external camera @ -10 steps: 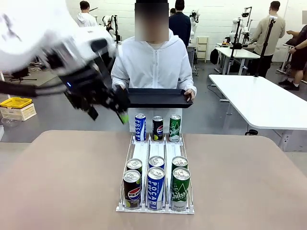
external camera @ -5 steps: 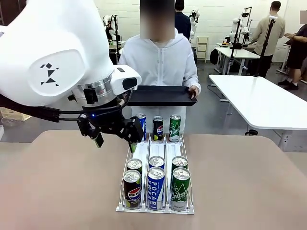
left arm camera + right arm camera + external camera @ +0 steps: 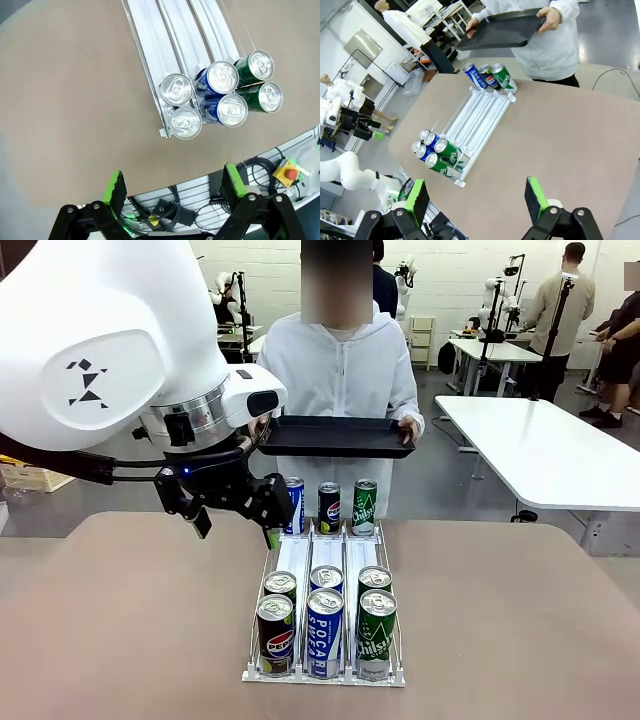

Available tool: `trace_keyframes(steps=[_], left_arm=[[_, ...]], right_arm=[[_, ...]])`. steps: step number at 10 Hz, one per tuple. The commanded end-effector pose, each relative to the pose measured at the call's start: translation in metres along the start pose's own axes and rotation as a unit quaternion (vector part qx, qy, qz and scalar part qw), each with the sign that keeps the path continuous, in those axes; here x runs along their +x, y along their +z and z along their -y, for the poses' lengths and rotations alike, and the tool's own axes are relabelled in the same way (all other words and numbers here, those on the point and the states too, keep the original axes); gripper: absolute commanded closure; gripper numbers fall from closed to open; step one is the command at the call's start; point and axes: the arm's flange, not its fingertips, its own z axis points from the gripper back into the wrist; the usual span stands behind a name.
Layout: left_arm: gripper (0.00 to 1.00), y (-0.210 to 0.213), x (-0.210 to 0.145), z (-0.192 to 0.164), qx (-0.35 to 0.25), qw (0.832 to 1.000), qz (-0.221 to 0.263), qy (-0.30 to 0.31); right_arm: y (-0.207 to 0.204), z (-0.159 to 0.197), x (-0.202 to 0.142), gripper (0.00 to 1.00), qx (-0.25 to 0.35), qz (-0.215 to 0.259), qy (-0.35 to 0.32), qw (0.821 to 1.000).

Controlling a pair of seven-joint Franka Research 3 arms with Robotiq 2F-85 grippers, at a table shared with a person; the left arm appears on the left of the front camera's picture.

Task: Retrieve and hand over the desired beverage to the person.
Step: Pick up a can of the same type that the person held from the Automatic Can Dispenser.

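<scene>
Beverage cans stand in a white three-lane rack on the brown table. At the far end are a blue Pocari, a Pepsi and a green can. At the near end each lane holds two of the same kind, with a Pepsi in front on the left. Nothing marks which beverage is desired. The person in a white hoodie holds a black tray beyond the table. My left gripper hangs open and empty high up, short of the rack's near end. My right gripper is open, high over the table.
In the left wrist view the near cans show from above, with bare table beside the rack and my open left gripper below. A white table stands at the right behind. Other people stand in the background.
My left arm has swung down and toward the middle, its open gripper still high up and short of the rack's near end. The person's tray has shifted slightly to the right.
</scene>
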Motion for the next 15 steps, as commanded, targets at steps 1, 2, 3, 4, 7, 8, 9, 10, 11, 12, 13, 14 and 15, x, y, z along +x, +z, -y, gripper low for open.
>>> trace_keyframes(steps=[1, 2, 3, 4, 7, 8, 9, 10, 11, 12, 13, 14, 15], left_arm=[[0.0, -0.001, -0.001, 0.001, 0.005, 1.0, 0.01, 0.004], [0.0, -0.001, -0.001, 0.001, 0.005, 1.0, 0.01, 0.004], [0.0, 0.0, 0.0, 0.0, 0.0, 1.0, 0.0, 0.0], [0.0, -0.005, -0.004, 0.024, 0.014, 1.0, -0.002, 0.008], [0.0, -0.025, -0.008, 0.078, 0.069, 0.996, -0.019, 0.045], [0.0, -0.032, -0.003, 0.086, 0.075, 0.995, -0.036, 0.052], [0.0, -0.043, 0.001, 0.093, 0.072, 0.995, -0.047, 0.052], [0.0, -0.052, 0.004, 0.098, 0.071, 0.994, -0.055, 0.067], [0.0, -0.062, 0.006, 0.1, 0.072, 0.992, -0.062, 0.085], [0.0, -0.072, 0.008, 0.101, 0.065, 0.991, -0.066, 0.1], [0.0, -0.083, 0.013, 0.1, 0.047, 0.991, -0.076, 0.105], [0.0, -0.088, 0.014, 0.099, 0.035, 0.99, -0.086, 0.103], [0.0, -0.093, 0.016, 0.097, 0.032, 0.99, -0.089, 0.101]], right_arm=[[-0.001, 0.001, 0.003, 0.0, 0.014, 0.013, 0.007, 1.0], [-0.001, 0.001, 0.003, 0.0, 0.014, 0.013, 0.007, 1.0], [-0.001, 0.001, 0.003, 0.0, 0.014, 0.013, 0.007, 1.0], [-0.001, 0.001, 0.003, 0.0, 0.014, 0.013, 0.007, 1.0], [-0.001, 0.001, 0.003, 0.0, 0.014, 0.013, 0.007, 1.0], [-0.001, 0.001, 0.003, 0.0, 0.014, 0.013, 0.007, 1.0], [-0.001, 0.001, 0.003, 0.0, 0.014, 0.013, 0.007, 1.0], [-0.001, 0.001, 0.003, 0.0, 0.014, 0.013, 0.007, 1.0], [-0.001, 0.001, 0.003, 0.0, 0.014, 0.013, 0.007, 1.0], [-0.001, 0.001, 0.003, 0.0, 0.014, 0.013, 0.007, 1.0], [-0.001, 0.001, 0.003, 0.0, 0.014, 0.013, 0.007, 1.0], [-0.001, 0.001, 0.003, 0.0, 0.014, 0.013, 0.007, 1.0], [-0.001, 0.001, 0.003, 0.0, 0.014, 0.013, 0.007, 1.0]])
